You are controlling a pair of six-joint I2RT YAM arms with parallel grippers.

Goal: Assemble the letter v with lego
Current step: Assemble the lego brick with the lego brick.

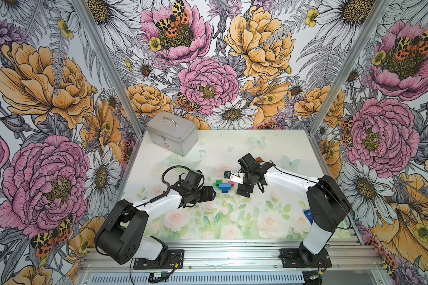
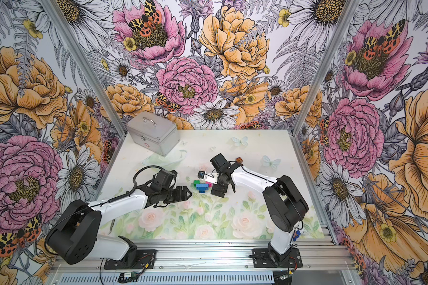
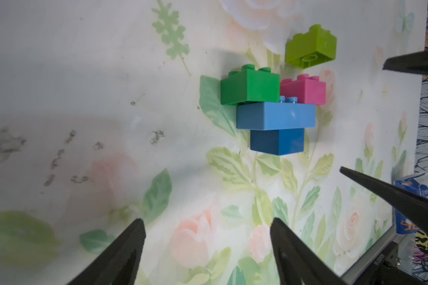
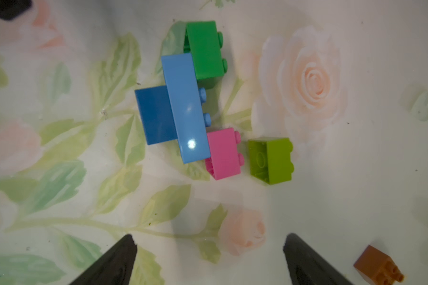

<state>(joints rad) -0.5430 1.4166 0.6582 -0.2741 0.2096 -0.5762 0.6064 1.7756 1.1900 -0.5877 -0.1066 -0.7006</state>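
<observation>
The letter v (image 1: 224, 186) (image 2: 202, 186) lies flat on the table between both arms, a cluster of joined lego. A dark blue brick (image 3: 277, 142) sits under a long light blue one (image 4: 185, 106). A green brick (image 3: 250, 88) and a pink brick (image 4: 224, 153) are joined to the light blue one's ends. A loose lime brick (image 3: 310, 47) (image 4: 271, 160) lies on its side just beyond the pink one, a small gap between them. My left gripper (image 3: 207, 220) (image 1: 214, 195) is open and empty, short of the dark blue end. My right gripper (image 4: 209, 235) (image 1: 241, 193) is open and empty beside the cluster.
A brown brick (image 4: 378, 267) (image 1: 258, 159) lies alone behind the right wrist. A silver metal case (image 1: 174, 133) stands at the back left. A flat blue packet (image 1: 308, 214) (image 3: 403, 197) lies by the right arm's base near the table's front right edge.
</observation>
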